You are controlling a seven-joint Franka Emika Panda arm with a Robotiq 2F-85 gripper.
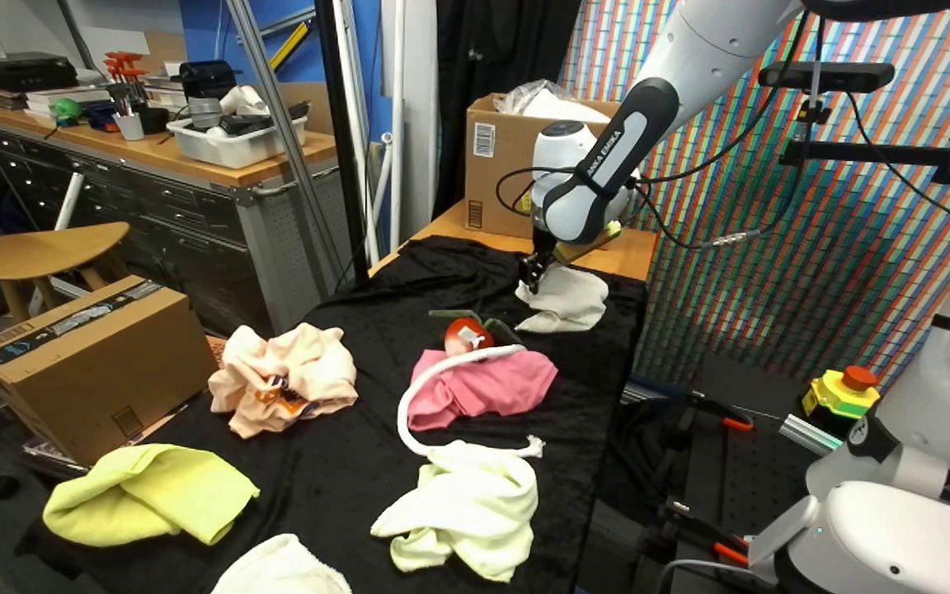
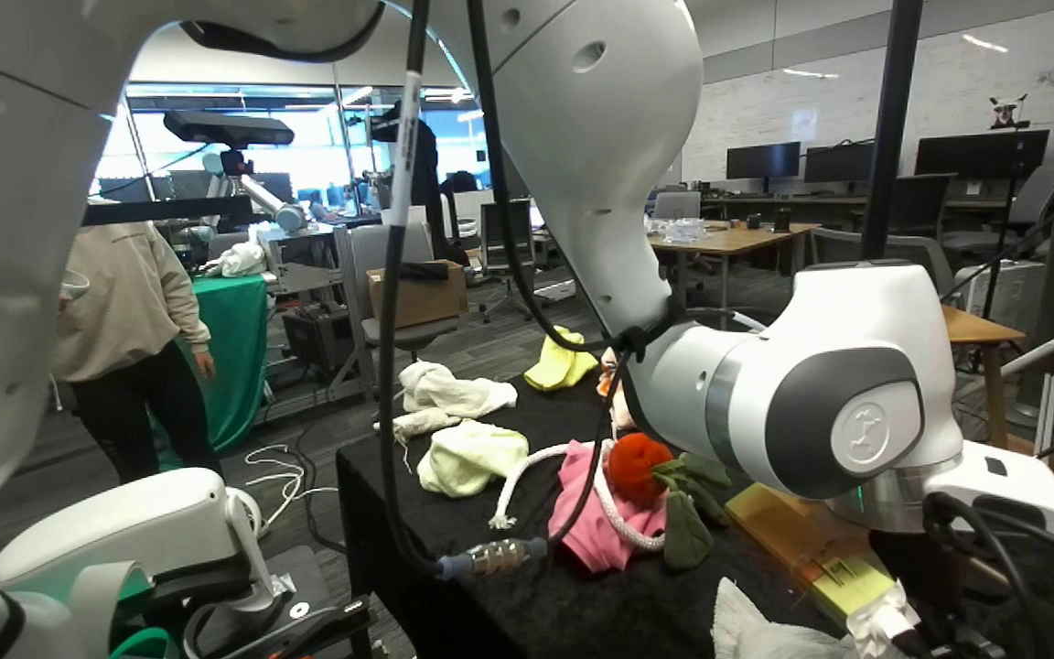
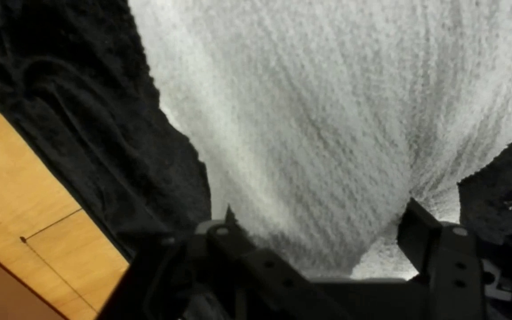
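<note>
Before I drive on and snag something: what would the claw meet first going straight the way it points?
The grey cloth, most likely: in the wrist view it fills the way ahead of the open claw. Any gap between them is hard to judge. The black cover lies beneath it.

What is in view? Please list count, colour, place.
Cloth: one, grey, at the fingers
Other cloths: at least five; pink, peach, yellow, pale green, white; on the cover
Rope: one, white, crossing the pink cloth
Leafy ball: one, red, by the rope
Cover: one, black, over the table
Boxes: at least three, brown, around the cover
Person: at least one, beige top, background
Arm: one, white, above the cover
Fingers: two, black, apart, at the grey cloth
</note>
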